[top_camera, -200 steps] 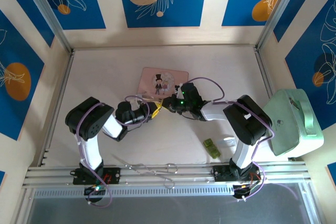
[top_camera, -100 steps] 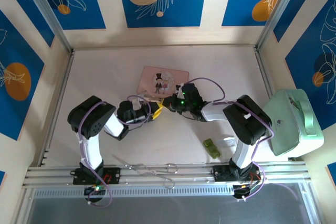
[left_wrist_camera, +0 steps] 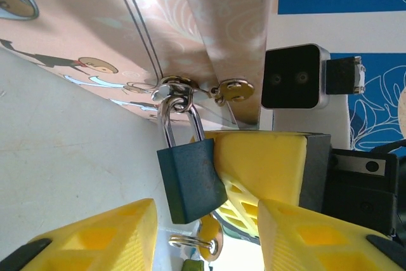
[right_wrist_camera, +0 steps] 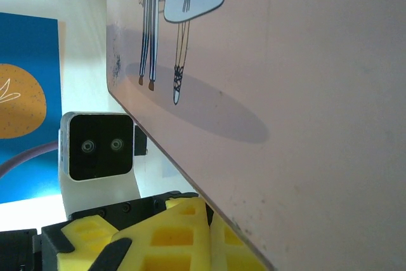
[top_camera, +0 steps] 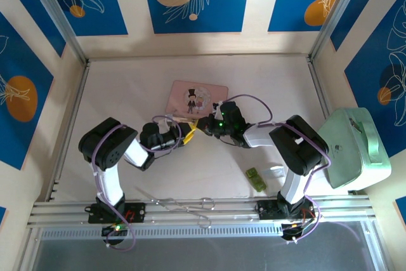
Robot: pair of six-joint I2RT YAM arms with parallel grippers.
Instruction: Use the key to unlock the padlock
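Blue-black padlock [left_wrist_camera: 190, 179] hangs from pink box [left_wrist_camera: 95, 42] hasp [left_wrist_camera: 174, 87], shackle away, body nearest | left end effector [left_wrist_camera: 206, 220] apart, straddling it, not gripping | right end effector [left_wrist_camera: 231, 169] pinched together against its side

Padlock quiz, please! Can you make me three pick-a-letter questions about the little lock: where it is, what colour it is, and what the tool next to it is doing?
1. Where does the padlock hang?
A) on the pink box's clasp
B) on a bicycle
C) on a door

2. What colour is its body?
A) red
B) dark blue
C) white

3. What is the left tool doing?
A) squeezing the padlock
B) lifting the box
C) open, a yellow finger on either side of the padlock

Answers:
1 A: its silvery loop runs through the clasp.
2 B: the left wrist view shows a dark blue block.
3 C: neither finger touches the padlock.
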